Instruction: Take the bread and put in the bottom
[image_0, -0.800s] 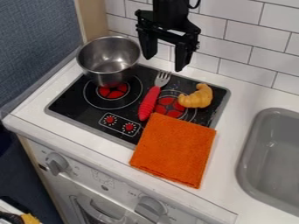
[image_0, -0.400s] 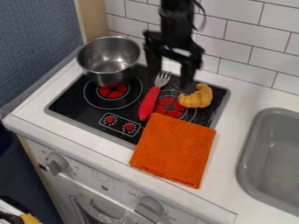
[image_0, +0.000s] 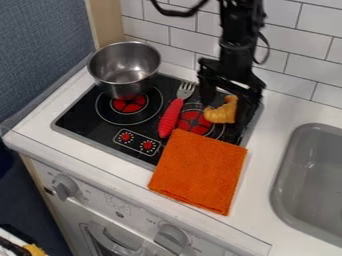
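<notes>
An orange cloth (image_0: 199, 172) overlaps a toy stovetop's (image_0: 83, 120) front edge; beyond, past a red-handled fork (image_0: 171, 114), a croissant (image_0: 217, 116) rests on the stovetop beneath a black gripper (image_0: 225, 112), fingers spread, with a metal pot (image_0: 123, 77) toward the back left.

Upper right of the frame's centre, my gripper (image_0: 224, 114) hangs over the stovetop (image_0: 87, 123), the bread (image_0: 219, 114) lying on it between my fingers. Left of me, mid-frame, lies the fork (image_0: 172, 113); further left, in the upper left, sits the pot (image_0: 125, 75). Below the bread and fork, the cloth (image_0: 199, 171) lies across the stovetop's front edge onto the counter (image_0: 274, 120). I have the sink (image_0: 286, 172) at the right edge and the wall (image_0: 294, 65) behind.
</notes>
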